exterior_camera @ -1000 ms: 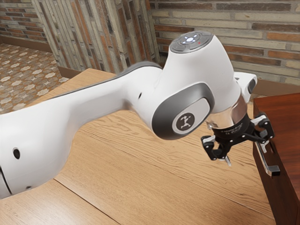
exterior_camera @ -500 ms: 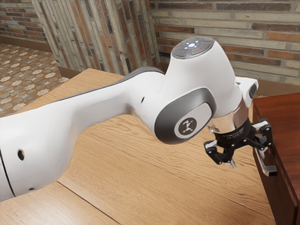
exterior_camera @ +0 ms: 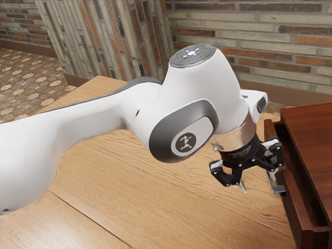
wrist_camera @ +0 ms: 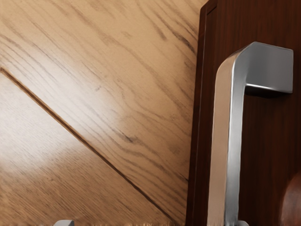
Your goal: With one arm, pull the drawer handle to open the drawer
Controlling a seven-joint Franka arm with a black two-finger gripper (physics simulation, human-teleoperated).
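Jaws spread wide, gripping nothing. The silver handle (wrist_camera: 225,141) sits inside the gap, hard by one finger and well off the other, its long bar crossing their closing line. The drawer (exterior_camera: 286,181) stands partly out of the cabinet (exterior_camera: 311,124). The pull likely runs straight back over the worktop (exterior_camera: 155,207).

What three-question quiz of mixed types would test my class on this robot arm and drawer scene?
1. True or false: the drawer is fully shut in its cabinet.
2. The handle is: A) a round wooden knob; B) a silver metal bar; C) a black strap.
3. Fill in: the fingers of the gripper stand ____, with the handle between them.
Key: 1 false, the drawer stands partly pulled out; 2 B; 3 open.
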